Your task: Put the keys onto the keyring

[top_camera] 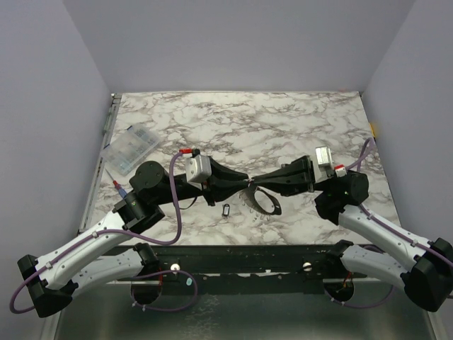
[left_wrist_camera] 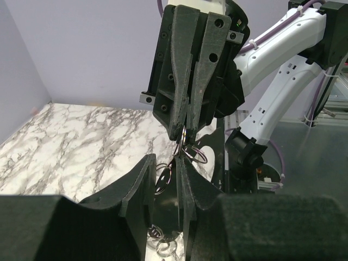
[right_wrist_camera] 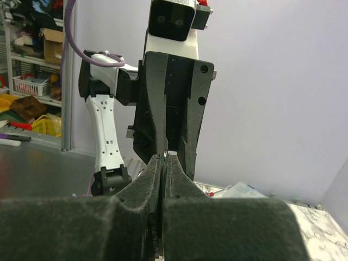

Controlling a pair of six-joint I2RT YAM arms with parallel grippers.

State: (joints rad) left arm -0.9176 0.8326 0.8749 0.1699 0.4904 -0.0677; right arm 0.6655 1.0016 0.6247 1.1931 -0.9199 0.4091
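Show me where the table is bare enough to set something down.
Bare: the far half of the table, beyond the left gripper and right gripper, from the box across to the right edge. Crowded: the centre, where those grippers meet tip to tip, with the key and keyring just nearside.

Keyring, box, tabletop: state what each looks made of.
Keyring: thin silvery wire loops with bright glints, so probably polished metal, likely steel.
Box: see-through with pale contents showing, so probably clear hard plastic, glossy.
Tabletop: smooth white surface with grey veining. It could be marble or a marble-print laminate; the look does not settle which.
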